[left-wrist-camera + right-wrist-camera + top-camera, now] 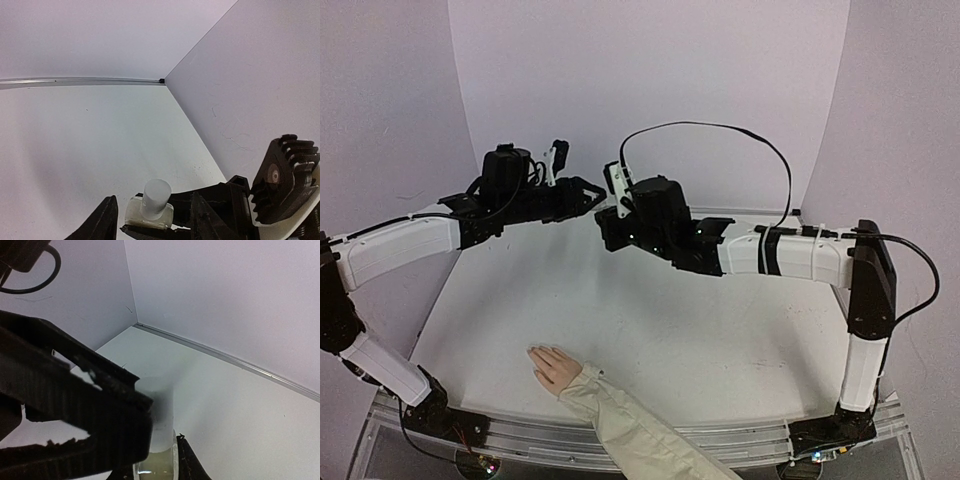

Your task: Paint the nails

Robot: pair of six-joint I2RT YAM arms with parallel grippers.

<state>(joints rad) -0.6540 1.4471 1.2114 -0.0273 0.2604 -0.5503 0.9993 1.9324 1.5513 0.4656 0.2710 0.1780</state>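
The pale pink hand (552, 365) with a cream sleeve (630, 430) lies flat at the table's near edge; its nails are too small to make out. High above the far side of the table, my right gripper (605, 230) is shut on the clear body of a small white-capped bottle (150, 212), which also shows in the right wrist view (160, 415). My left gripper (592, 190) faces it, jaws open on either side of the white cap (156, 192) without touching it. The bottle is hidden in the top view.
White walls enclose the table (720, 320) at the back and sides. A black cable (720, 128) loops above the right arm. Both arms are raised over the far half; the hand and sleeve lie well below them.
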